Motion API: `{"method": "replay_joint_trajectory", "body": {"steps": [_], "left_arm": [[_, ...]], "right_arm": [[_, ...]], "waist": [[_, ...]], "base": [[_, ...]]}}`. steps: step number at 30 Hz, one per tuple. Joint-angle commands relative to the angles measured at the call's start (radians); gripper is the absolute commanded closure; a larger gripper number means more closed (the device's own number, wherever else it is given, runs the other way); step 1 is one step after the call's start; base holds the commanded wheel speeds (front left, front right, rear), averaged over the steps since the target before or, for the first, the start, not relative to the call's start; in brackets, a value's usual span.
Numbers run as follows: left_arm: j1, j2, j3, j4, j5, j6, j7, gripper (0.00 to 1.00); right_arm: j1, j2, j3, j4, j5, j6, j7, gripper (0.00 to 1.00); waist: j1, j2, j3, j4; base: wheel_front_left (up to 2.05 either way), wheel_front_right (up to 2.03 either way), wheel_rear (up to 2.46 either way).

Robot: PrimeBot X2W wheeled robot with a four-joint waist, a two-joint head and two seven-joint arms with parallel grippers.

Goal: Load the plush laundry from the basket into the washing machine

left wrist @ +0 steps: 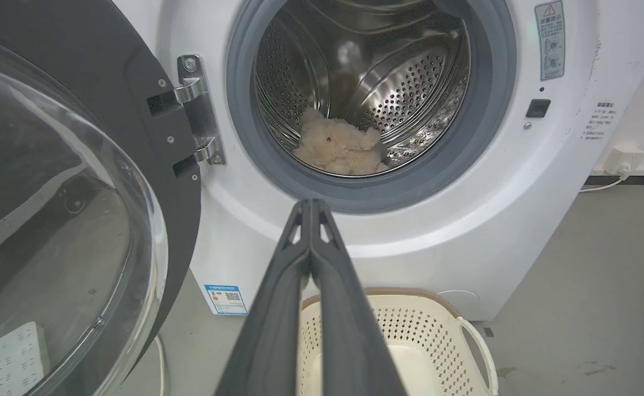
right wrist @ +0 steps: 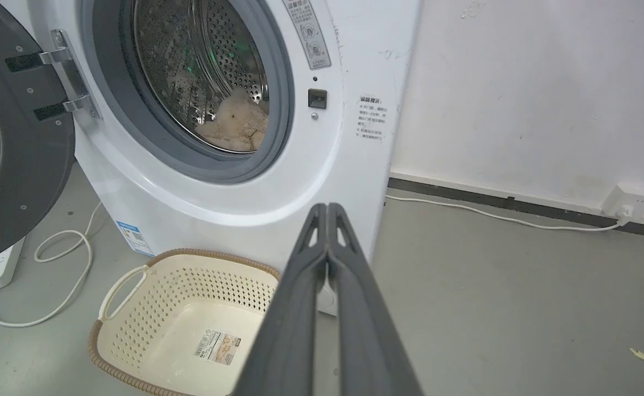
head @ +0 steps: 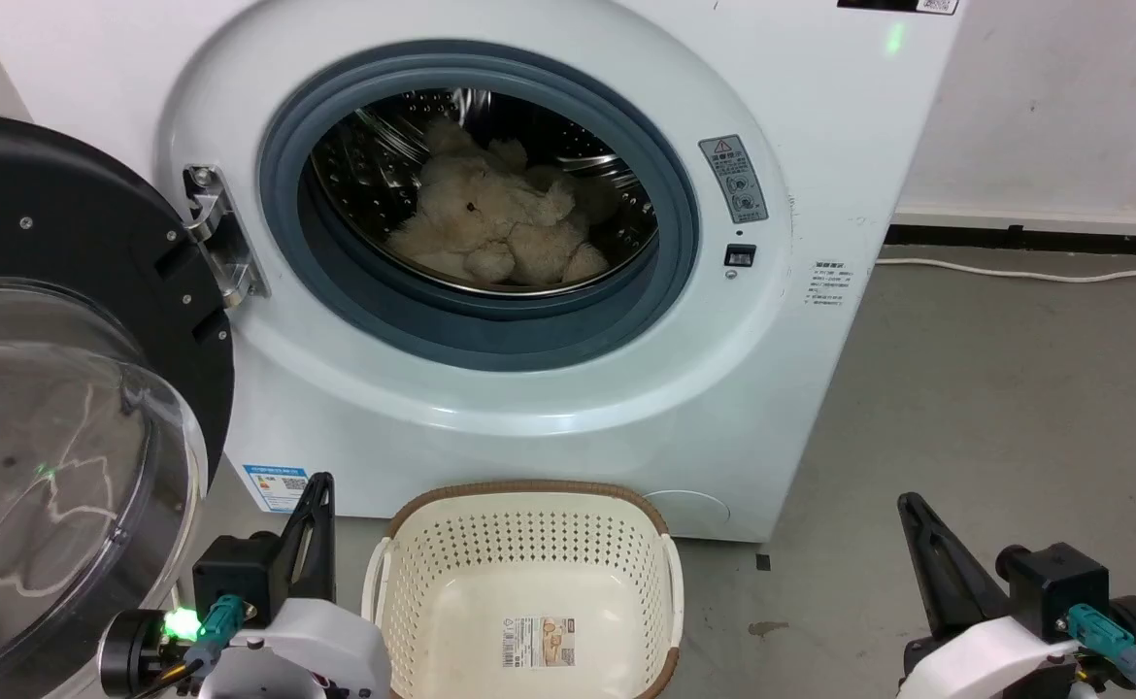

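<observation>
We read the fluffy cream-beige teddy bear (head: 495,228) deep inside the white front-loading washer (head: 801,194), left end effector (left wrist: 311,204) and right end effector (right wrist: 327,207) clenched empty; soft, light plush, we'd pinch a limb.

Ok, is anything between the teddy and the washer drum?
Nothing visible. The teddy already lies inside the washer drum, its door is swung open to the side, and the basket holds just its paper label.

Shaggy fur is seen on the plush laundry (head: 495,228), glossy steel in the drum (left wrist: 404,88), smooth plastic on the basket (head: 529,544).
</observation>
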Motion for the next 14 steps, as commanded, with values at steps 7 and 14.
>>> {"method": "replay_joint_trajectory", "body": {"steps": [7,14], "left_arm": [[0.017,-0.007,0.008,-0.021,0.02,0.006,0.018,1.0],[0.018,-0.01,0.01,-0.031,0.029,0.007,0.03,1.0]], "right_arm": [[-0.022,-0.001,0.003,-0.011,-0.022,0.001,0.022,1.0],[-0.026,-0.001,0.004,-0.015,-0.034,0.001,0.034,1.0]], "waist": [[0.0,0.0,0.002,-0.002],[0.0,0.0,0.003,-0.004]], "base": [[0.0,0.0,0.0],[0.0,0.0,0.0]]}}
